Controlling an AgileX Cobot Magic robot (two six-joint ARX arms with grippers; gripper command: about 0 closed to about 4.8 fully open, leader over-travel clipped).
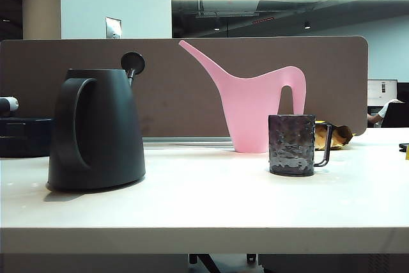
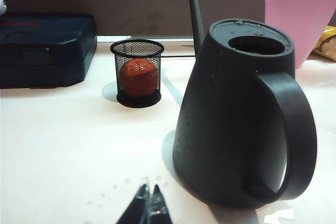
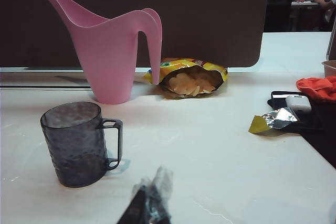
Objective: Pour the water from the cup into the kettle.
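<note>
The small smoky-purple dimpled glass cup stands upright on the pale counter, well to the right of the large matte black tapered kettle and just in front of the pink long-spouted watering can. Its thin loop handle points away from the kettle. The glass looks rigid, breakable and probably slick, heavier if filled, so gripping across the body seems safer than the handle. The right gripper hangs near the cup, jaws pressed together; the left gripper near the kettle, jaws likewise together.
</note>
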